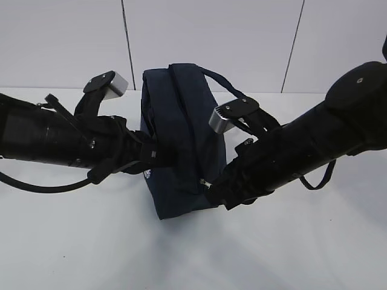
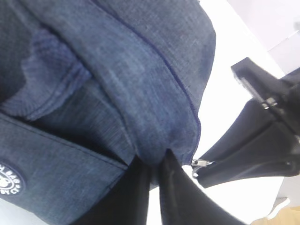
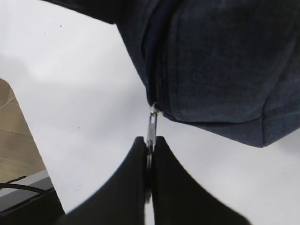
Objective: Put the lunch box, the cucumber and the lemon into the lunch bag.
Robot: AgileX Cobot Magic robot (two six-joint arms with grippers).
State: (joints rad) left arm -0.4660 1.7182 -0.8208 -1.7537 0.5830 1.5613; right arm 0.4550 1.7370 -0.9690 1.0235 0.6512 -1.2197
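Note:
The dark navy lunch bag (image 1: 181, 139) stands on the white table with its zipper still open. My left gripper (image 2: 157, 159) is shut, pinching a fold of the bag's fabric (image 2: 140, 112) near the zipper end. My right gripper (image 3: 149, 140) is shut on the metal zipper pull (image 3: 151, 124) at the bag's lower front corner (image 1: 207, 184). The pull also shows in the left wrist view (image 2: 200, 163). The lunch box, the cucumber and the lemon are out of view.
White table (image 1: 121, 241) with a light wall behind it. A loop handle (image 1: 227, 84) of the bag hangs over its far right side. The table's edge and floor show at the left of the right wrist view (image 3: 18, 140).

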